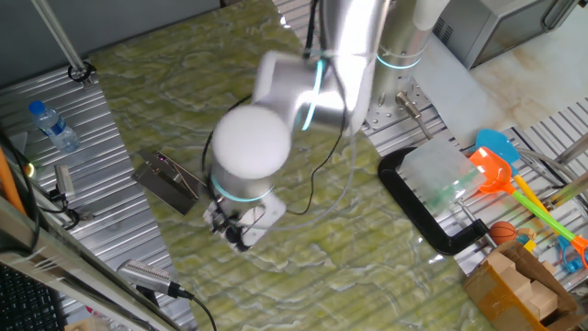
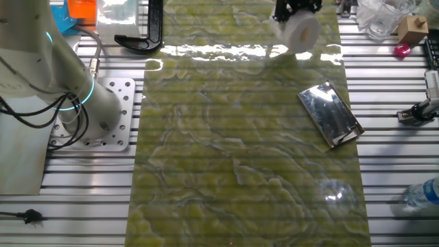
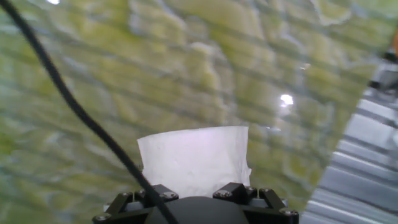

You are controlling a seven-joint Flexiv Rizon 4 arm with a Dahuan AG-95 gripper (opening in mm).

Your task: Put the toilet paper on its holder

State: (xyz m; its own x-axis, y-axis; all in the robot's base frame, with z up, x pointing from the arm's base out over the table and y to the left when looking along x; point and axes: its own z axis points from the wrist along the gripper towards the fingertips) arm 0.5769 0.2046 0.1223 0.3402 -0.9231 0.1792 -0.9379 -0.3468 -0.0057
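Gripped in the hand (image 3: pixel 194 194), the roll (image 3: pixel 194 160) hangs above the green-marbled desk (image 2: pixel 240 158), well apart from the holder (image 2: pixel 330 114) lying flat on that desk.

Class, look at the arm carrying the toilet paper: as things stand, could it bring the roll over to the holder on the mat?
Probably yes. The tool is shut on the toilet paper, and only bare green mat lies between it and the holder. Nothing stands in the way.
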